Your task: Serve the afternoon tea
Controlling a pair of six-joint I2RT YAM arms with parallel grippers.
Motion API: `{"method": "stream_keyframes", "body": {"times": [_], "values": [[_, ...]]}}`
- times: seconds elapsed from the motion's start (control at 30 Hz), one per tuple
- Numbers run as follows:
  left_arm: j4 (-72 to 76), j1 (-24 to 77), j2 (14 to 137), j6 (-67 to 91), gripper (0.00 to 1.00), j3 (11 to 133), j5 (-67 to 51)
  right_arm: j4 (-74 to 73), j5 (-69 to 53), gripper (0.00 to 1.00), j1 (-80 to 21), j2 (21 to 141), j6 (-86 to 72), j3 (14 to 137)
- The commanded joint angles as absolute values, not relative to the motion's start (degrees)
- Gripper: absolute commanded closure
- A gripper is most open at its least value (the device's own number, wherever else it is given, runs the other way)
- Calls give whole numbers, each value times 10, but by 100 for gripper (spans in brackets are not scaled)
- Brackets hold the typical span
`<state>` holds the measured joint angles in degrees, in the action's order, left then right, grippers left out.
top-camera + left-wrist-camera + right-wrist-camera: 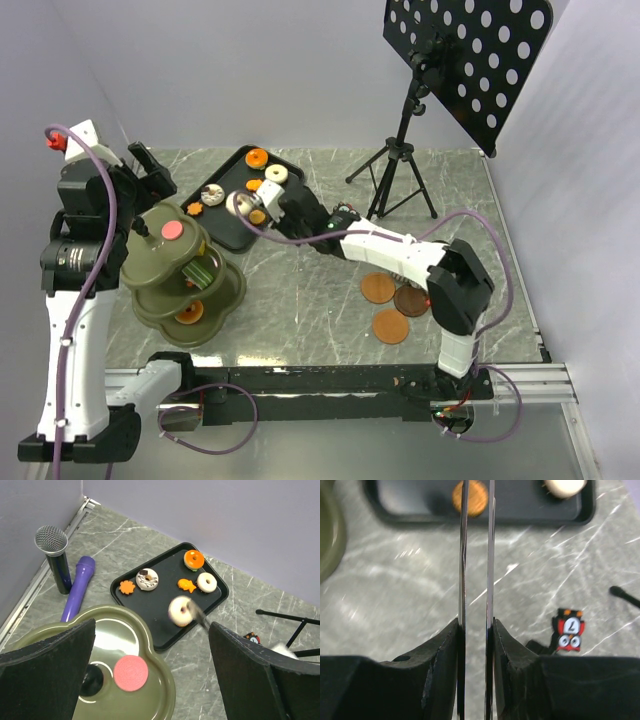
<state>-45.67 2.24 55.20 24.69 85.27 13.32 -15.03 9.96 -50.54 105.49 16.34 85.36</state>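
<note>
Our right gripper (475, 625) squeezes the tongs (490, 555), which look clamped on a pale donut (181, 611). We judge it light, stiff and slick, best pinched across its ring.

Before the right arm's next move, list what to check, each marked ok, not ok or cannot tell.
1. Right tool shut on the tongs: ok, both blades clamped between its fingers.
2. Donut held at the tongs' tip: cannot tell, it is blurred.
3. Room on the stand's top tier: ok, only a pink disc there.
4. Left tool empty: ok, open, holding nothing.
5. Left tool clear of the drop: not ok, it hangs over that tier.
</note>
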Motion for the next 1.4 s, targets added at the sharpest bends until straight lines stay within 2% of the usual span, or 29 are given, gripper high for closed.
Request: {"method": "stream_keyframes", "body": {"times": [0.0,0.4,1.37], "values": [[-447,19,569,257,0,882,116,-127,74,87,-528,987,173,800],[-471,19,583,269,0,882,73,-99,47,88,-589,944,143,714],[-497,19,562,253,0,875,69,-112,26,88,-639,1076,139,819]]}}
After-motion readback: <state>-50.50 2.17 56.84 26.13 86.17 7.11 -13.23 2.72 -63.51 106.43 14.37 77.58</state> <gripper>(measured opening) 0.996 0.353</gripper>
